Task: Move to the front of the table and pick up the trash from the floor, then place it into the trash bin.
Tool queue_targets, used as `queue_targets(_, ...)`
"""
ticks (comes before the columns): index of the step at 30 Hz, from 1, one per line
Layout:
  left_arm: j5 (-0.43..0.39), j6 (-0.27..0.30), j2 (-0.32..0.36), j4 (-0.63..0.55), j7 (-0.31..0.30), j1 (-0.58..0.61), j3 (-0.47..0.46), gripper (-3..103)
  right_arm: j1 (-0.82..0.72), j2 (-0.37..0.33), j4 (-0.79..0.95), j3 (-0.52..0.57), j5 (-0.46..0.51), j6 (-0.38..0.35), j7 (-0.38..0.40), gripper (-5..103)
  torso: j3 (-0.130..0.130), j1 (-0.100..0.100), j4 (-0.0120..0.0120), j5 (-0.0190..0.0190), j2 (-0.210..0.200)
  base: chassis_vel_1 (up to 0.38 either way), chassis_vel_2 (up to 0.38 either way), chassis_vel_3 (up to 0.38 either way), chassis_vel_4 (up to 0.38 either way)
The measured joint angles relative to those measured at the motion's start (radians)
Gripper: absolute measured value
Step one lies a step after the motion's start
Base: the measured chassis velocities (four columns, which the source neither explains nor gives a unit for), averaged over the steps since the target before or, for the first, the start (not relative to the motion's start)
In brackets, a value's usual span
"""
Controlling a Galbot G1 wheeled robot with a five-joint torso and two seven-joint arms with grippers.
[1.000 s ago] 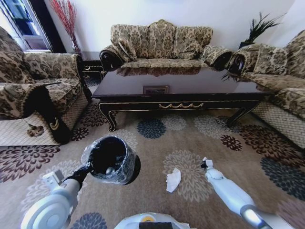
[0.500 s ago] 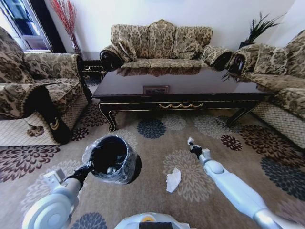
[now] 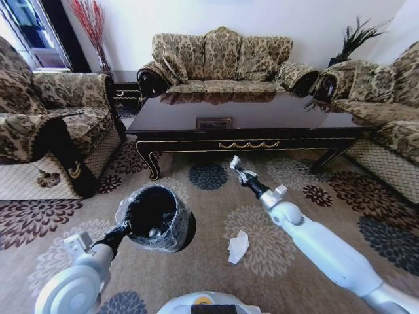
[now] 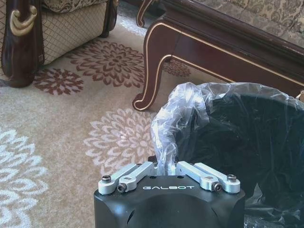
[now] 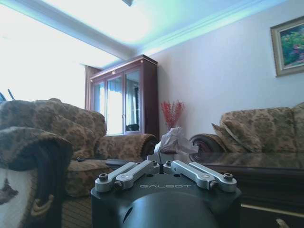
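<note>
Right gripper (image 3: 237, 165) has gone up w/ a crumpled paper (image 5: 175, 140) pinched in its tips. Left gripper (image 4: 166, 167) pinches the trash bin (image 3: 156, 218) rim, bin held up. Another white paper (image 3: 238, 247) lies on the carpet. Step: carry. Next: swing over bin, let go.

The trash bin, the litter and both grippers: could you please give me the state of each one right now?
trash bin: lifted off the carpet, upright, held at its bag-lined rim.
left gripper: shut on the bin's rim.
right gripper: raised above the carpet, shut on a crumpled white paper.
white scrap: lying on the carpet, not picked up.
table: standing beyond, untouched.
</note>
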Motion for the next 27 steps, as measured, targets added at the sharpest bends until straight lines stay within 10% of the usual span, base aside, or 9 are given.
queue_targets(10, -0.018, 0.000, 0.000, 0.000, -0.005, -0.020, 0.000, 3, 0.111, 0.022, 0.069, -0.108, 0.039, 0.092, -0.058, 0, 0.000, 0.000, -0.0002, 0.0002, 0.000, 0.000, 0.000, 0.000, 0.000)
queue_targets(27, -0.075, 0.017, 0.000, 0.011, -0.040, -0.055, 0.023, 3, 0.180, 0.005, 0.074, -0.323, -0.202, 0.240, -0.293, 0, 0.000, 0.000, -0.0001, 0.0003, 0.000, 0.000, 0.000, 0.000, 0.000)
